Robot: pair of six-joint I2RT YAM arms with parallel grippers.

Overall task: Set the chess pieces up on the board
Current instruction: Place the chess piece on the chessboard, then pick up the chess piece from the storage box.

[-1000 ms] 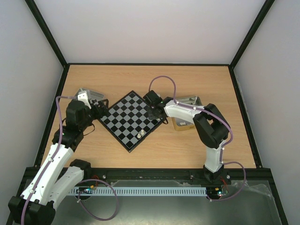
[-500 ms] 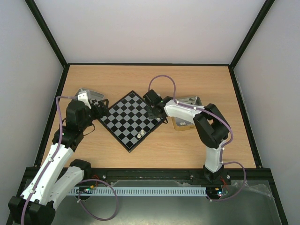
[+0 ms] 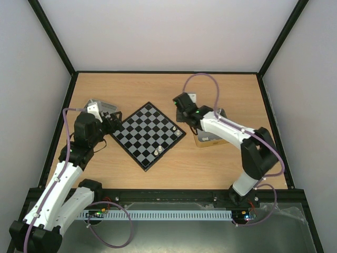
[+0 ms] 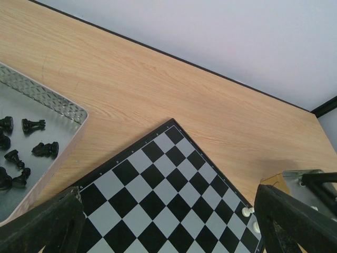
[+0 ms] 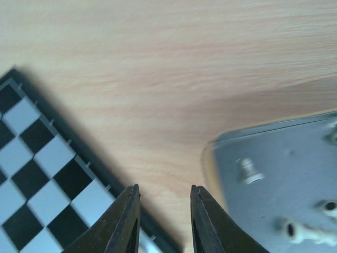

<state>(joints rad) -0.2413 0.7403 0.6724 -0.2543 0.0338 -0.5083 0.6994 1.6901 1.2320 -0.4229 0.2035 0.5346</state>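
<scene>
The board (image 3: pixel 149 135) lies turned like a diamond in the middle of the table; it also shows in the left wrist view (image 4: pixel 158 195) and in the right wrist view (image 5: pixel 37 179). Two white chess pieces (image 3: pixel 158 151) stand near its near edge, and two more (image 3: pixel 177 130) near its right corner, which also show in the left wrist view (image 4: pixel 246 212). My right gripper (image 3: pixel 181 112) (image 5: pixel 164 188) is open and empty above bare table between the board and a tray. My left gripper (image 3: pixel 115 122) (image 4: pixel 168 190) is wide open and empty at the board's left corner.
A metal tray (image 5: pixel 274 158) right of the board holds white pieces (image 5: pixel 248 171); my right arm partly covers it in the top view (image 3: pixel 202 139). A second metal tray (image 4: pixel 52 103) (image 3: pixel 97 104) left of the board holds black pieces (image 4: pixel 32 125). Black rails edge the table.
My right gripper has pulled back from the board's right corner toward the far right. Two white pieces now show at that corner. The left arm has not moved.
</scene>
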